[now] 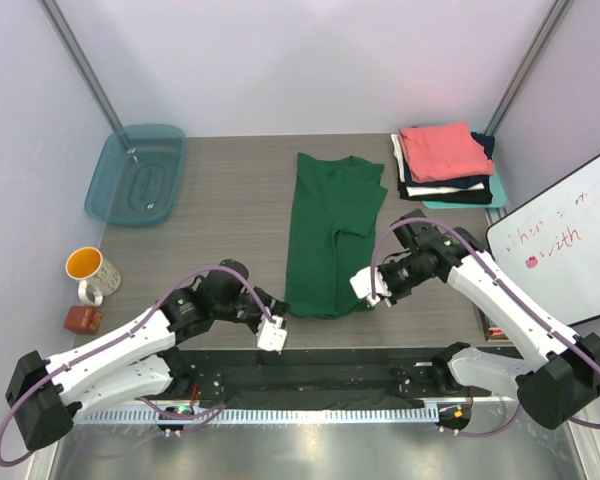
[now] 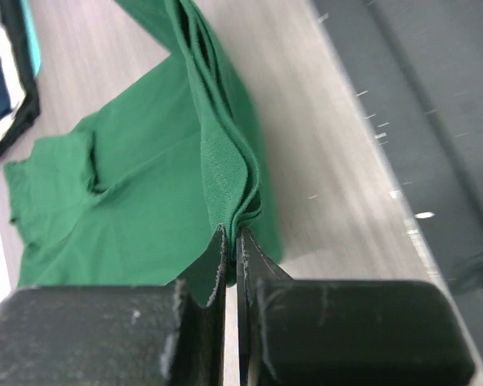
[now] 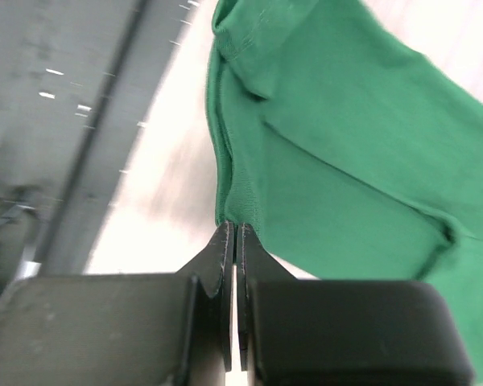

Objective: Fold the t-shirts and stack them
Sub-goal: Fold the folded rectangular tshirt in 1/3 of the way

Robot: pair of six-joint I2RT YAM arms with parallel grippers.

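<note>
The dark green t-shirt (image 1: 330, 230) lies folded lengthwise in the middle of the table, running from far to near. My left gripper (image 1: 277, 326) is shut on its near left corner; in the left wrist view the jaws (image 2: 232, 233) pinch several bunched layers of green cloth (image 2: 129, 209). My right gripper (image 1: 364, 293) is shut on the near right corner; in the right wrist view it (image 3: 235, 227) pinches the shirt's edge (image 3: 346, 145). A stack of folded t-shirts (image 1: 445, 165), coral-pink on top, sits at the far right and shows in the left wrist view (image 2: 4, 72).
A translucent teal tub (image 1: 137, 175) stands at the far left. A white mug with an orange inside (image 1: 85, 267) and a small red-brown block (image 1: 82, 318) are at the left edge. A whiteboard (image 1: 570, 240) leans at the right. The dark front rail (image 1: 310, 365) runs just in front of the shirt's near hem.
</note>
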